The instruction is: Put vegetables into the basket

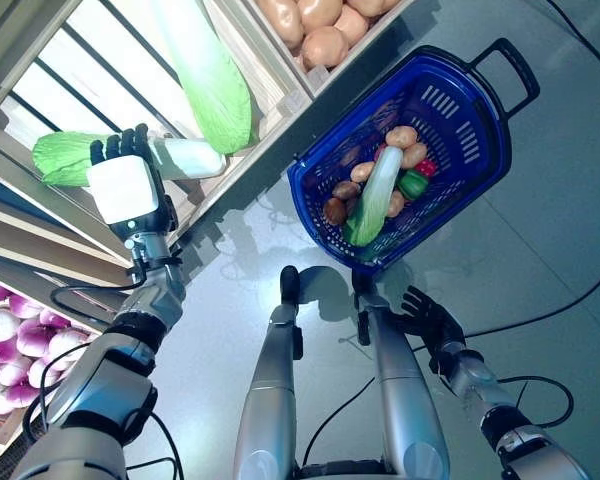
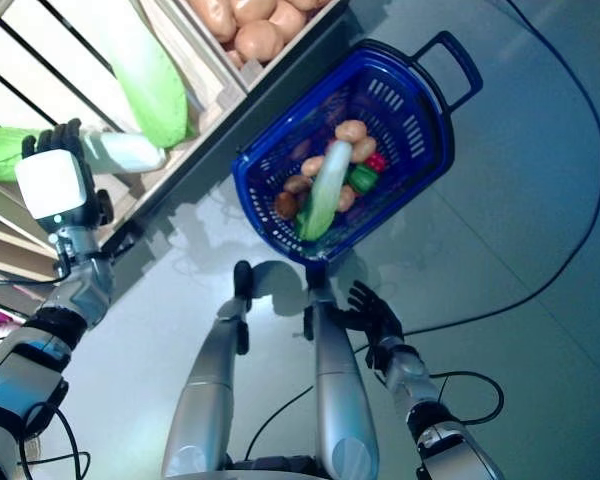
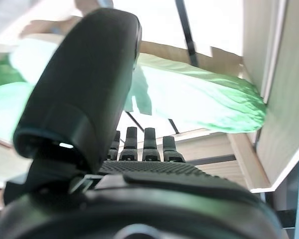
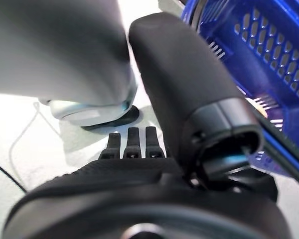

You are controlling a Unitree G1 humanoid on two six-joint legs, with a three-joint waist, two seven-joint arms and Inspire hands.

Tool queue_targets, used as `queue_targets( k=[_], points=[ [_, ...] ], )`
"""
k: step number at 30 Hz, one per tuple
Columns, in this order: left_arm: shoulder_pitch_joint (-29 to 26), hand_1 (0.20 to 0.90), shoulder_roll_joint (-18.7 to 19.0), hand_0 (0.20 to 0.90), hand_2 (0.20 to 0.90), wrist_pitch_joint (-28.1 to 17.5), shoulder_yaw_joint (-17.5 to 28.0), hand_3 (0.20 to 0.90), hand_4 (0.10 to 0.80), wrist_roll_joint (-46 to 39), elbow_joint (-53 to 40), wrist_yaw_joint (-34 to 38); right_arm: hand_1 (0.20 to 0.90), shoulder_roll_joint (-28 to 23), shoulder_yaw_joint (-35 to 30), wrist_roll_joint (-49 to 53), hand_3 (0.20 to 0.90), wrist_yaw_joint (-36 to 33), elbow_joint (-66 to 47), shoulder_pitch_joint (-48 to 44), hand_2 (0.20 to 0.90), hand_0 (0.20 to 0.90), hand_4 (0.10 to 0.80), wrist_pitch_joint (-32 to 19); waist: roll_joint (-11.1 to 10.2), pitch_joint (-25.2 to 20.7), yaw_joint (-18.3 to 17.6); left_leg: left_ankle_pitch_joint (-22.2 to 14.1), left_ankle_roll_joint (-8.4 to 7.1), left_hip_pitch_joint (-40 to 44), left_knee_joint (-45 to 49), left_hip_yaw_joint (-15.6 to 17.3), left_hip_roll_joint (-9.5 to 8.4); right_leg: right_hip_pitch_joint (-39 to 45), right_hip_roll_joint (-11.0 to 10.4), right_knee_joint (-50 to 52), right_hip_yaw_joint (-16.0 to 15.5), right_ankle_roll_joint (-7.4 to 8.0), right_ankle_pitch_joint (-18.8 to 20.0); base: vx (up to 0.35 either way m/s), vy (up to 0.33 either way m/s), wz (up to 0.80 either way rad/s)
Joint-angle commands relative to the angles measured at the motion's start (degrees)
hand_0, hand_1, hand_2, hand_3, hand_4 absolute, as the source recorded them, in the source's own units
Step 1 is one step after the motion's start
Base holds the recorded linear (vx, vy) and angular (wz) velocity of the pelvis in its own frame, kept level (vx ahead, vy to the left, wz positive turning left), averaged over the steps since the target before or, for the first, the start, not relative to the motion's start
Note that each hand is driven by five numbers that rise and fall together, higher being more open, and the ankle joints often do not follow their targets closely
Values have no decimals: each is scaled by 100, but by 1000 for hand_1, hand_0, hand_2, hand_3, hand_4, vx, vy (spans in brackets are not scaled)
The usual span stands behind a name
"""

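Blue basket (image 1: 450, 110) sits on the floor (image 1: 540, 260) just beside the wooden shelf (image 1: 280, 120). It holds a long cabbage (image 1: 378, 195) lying across potatoes (image 1: 401, 136), a green pepper (image 1: 413, 184) and a red item, with the cabbage's leafy end toward the basket's near wall. Left hand (image 1: 125, 185) is up at the shelf, well apart from the basket, over a second long cabbage (image 1: 175, 158) lying on the slats; fingers (image 1: 115, 148) are open over it, and they do not clamp it. A third cabbage (image 1: 210, 75) lies on the shelf just beyond that one, nearer the basket. More potatoes (image 1: 315, 25) are piled in the shelf bin next to the basket's far side. Right hand (image 1: 430, 320) hangs low, near the basket's near wall, fingers spread and empty.
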Motion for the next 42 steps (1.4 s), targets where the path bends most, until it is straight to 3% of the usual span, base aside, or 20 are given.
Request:
queue_targets(
  k=[1, 14, 23, 42],
  points=[
    [-211, 900, 713, 900, 900, 440, 670, 900, 800, 473, -180, 279, 900, -371, -142, 134, 900, -167, -457, 609, 900, 900, 800, -256, 252, -6, -50, -24, 183, -285, 320, 255, -184, 281, 117, -205, 60, -109, 20, 44, 38, 1],
    [37, 900, 1224, 900, 900, 814, 818, 900, 800, 425, -215, -246, 900, -570, -457, 59, 900, -124, -623, 973, 900, 900, 800, -269, 407, -6, -136, -125, 219, -382, 442, 377, -201, 91, 37, -112, 87, -106, 15, 48, 51, 0],
    [-44, 900, 1308, 900, 900, 897, 752, 900, 800, 619, -52, -518, 900, -613, -475, 4, 900, -98, -667, 1027, 900, 900, 800, -219, 432, -6, -180, -185, 255, -561, 610, 409, -214, -121, 20, 50, 101, -92, 24, 42, 43, 1],
    [-395, 900, 1334, 900, 900, 519, 535, 900, 800, 260, 157, -533, 900, -649, -350, -112, 900, -275, -1218, 1143, 900, 900, 800, -92, 164, -6, -230, -227, 352, -1084, 890, 417, -164, -585, 88, 336, 38, -52, 108, 9, 13, 0]
  ],
)
